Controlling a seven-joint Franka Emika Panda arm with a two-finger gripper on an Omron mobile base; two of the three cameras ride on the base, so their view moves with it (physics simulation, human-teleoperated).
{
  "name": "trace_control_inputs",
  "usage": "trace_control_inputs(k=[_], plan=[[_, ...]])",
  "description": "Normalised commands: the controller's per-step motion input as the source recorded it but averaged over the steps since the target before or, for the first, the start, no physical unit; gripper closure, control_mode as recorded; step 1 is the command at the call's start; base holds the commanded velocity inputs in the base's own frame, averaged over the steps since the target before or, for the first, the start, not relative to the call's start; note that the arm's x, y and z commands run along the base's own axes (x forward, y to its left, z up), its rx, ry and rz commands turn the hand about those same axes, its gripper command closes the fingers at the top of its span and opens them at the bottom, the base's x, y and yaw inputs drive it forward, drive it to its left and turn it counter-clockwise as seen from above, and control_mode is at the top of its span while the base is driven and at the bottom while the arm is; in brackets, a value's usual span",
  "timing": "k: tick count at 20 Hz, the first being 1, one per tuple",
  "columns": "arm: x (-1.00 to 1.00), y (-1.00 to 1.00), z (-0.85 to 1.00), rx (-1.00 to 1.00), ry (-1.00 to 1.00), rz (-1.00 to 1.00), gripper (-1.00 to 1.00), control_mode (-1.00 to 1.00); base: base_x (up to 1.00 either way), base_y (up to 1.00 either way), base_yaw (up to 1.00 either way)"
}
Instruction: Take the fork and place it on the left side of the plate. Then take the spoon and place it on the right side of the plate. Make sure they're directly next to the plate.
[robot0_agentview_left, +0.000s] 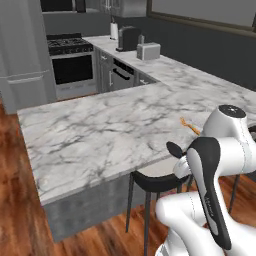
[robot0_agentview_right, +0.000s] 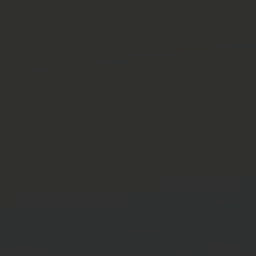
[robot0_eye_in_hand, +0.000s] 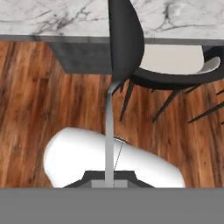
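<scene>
A marble worktop (robot0_agentview_left: 110, 130), white with grey veining, runs as a broad peninsula across the left base view, joining a longer run along the far wall. Its near edge overhangs a grey base panel, and the floor (robot0_agentview_left: 20, 220) below is reddish-brown wood planks. Near the worktop's right edge lies the fork (robot0_agentview_left: 190, 126), a slim orange sliver partly hidden behind the white arm. A dark stool with a pale seat (robot0_agentview_left: 155, 175) stands tucked under the near edge.

In the far left corner of the room stands a steel fridge (robot0_agentview_left: 25, 50), then a black range (robot0_agentview_left: 70, 60) with burners on top. On the far worktop sit a dark coffee machine (robot0_agentview_left: 129, 37), a silver toaster (robot0_agentview_left: 148, 50) and a white roll on a stand (robot0_agentview_left: 114, 30). The back wall is dark grey.

The right base view is uniformly dark, nothing readable in it.

In the hand view the end effector (robot0_eye_in_hand: 109, 181) is closed on the handle of the spoon (robot0_eye_in_hand: 124, 39); the thin grey handle rises from between the fingertips and the dark oval bowl stands above, held in the air over the floor, in front of the worktop's near edge and the stool.
</scene>
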Motion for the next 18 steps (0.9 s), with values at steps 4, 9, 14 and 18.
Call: trace_control_inputs(k=[4,9,14,18], plan=[[0.00,0.00,0.00,0.00,0.00,0.00,1.00,1.00,0.10,-1.00,0.00],[0.00,0.00,0.00,0.00,0.00,0.00,1.00,1.00,0.18,-1.00,0.00],[0.00,0.00,0.00,0.00,0.00,0.00,1.00,1.00,0.24,-0.91,0.00],[0.00,0.00,0.00,0.00,0.00,0.00,1.00,1.00,0.29,-0.76,0.00]])
